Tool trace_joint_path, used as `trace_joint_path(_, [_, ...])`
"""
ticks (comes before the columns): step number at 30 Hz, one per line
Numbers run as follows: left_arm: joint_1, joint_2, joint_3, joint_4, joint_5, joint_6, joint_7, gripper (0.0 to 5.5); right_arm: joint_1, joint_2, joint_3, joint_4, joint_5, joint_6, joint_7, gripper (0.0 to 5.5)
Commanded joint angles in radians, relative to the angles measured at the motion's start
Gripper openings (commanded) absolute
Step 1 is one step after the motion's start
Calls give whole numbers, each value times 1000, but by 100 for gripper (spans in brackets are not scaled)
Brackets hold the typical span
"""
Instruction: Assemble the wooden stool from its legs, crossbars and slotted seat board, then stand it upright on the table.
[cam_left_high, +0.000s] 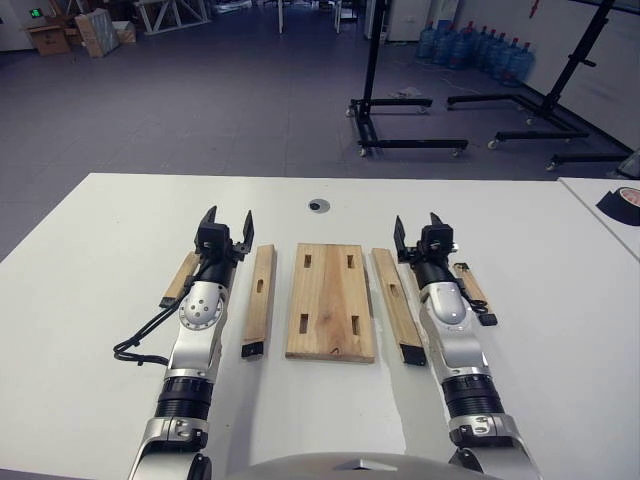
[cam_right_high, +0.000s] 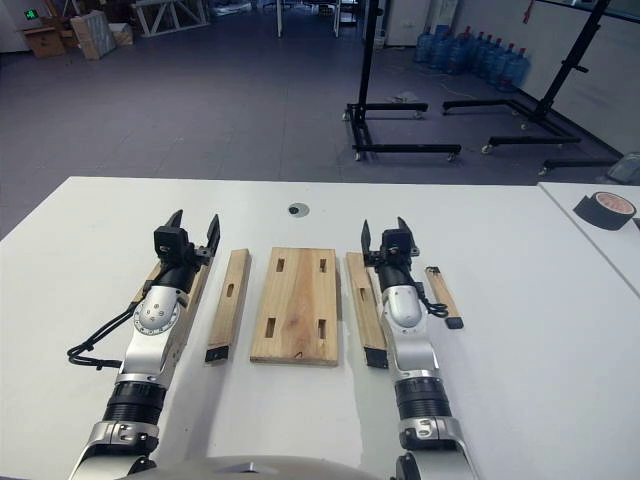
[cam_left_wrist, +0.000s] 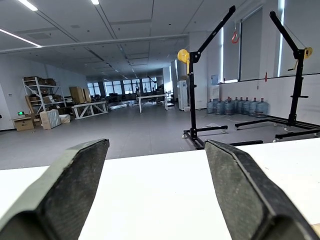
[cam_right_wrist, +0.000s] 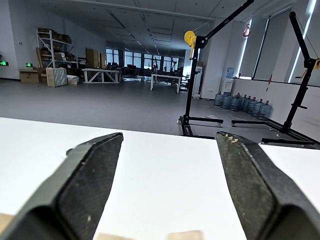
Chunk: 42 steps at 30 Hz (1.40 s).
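Observation:
The slotted seat board (cam_left_high: 330, 299) lies flat in the middle of the white table (cam_left_high: 100, 260). A long wooden leg (cam_left_high: 259, 298) lies to its left and another leg (cam_left_high: 396, 303) to its right. A shorter crossbar (cam_left_high: 180, 278) pokes out from under my left arm, and one more crossbar (cam_left_high: 472, 290) lies beside my right arm. My left gripper (cam_left_high: 226, 222) hovers part open above the table just beyond the left parts, holding nothing. My right gripper (cam_left_high: 418, 226) is open too, between the right leg and crossbar, its fingers (cam_right_wrist: 85, 185) spread wide.
A small round hole (cam_left_high: 319, 205) sits in the table beyond the board. A roll of black tape (cam_left_high: 622, 203) lies on a neighbouring table at the right. Black wheeled stands (cam_left_high: 410, 145) and water bottles (cam_left_high: 480, 45) stand on the floor far behind.

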Motion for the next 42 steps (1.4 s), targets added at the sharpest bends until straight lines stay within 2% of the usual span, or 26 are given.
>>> trace_joint_path(1, [18, -4, -9, -24, 11, -13, 6, 350, 35, -100, -101, -58, 121, 112, 94, 340])
trace_joint_path(4, [42, -9, -6, -44, 14, -14, 17, 350, 117, -185, -166, -85, 206, 217, 197, 340])
trace_joint_path(9, [71, -15, -13, -69, 21, -19, 27, 350, 247, -209, -234, -72, 260, 299, 233, 340])
trace_joint_path(16, [89, -11, -12, -92, 25, -14, 33, 350, 325, -245, -183, -40, 231, 472, 280, 340])
trace_joint_path(20, [85, -17, -9, -86, 24, -17, 41, 352, 329, -302, -162, 45, 213, 558, 314, 272])
trace_joint_path(28, [76, -28, -5, -85, 23, -12, 62, 352, 367, -339, -103, -55, 259, 700, 401, 129])
trace_joint_path(33, [69, -23, -11, -73, 8, -9, 41, 352, 327, -331, -100, -49, 268, 684, 391, 126])
trace_joint_path(38, [24, -79, 113, -88, -436, 262, -137, 352, 154, -247, -223, -60, 374, 596, 320, 126])
trace_joint_path(42, [14, -23, 139, -222, -822, 607, -342, 352, 75, -201, -208, -239, 428, 506, 351, 126])
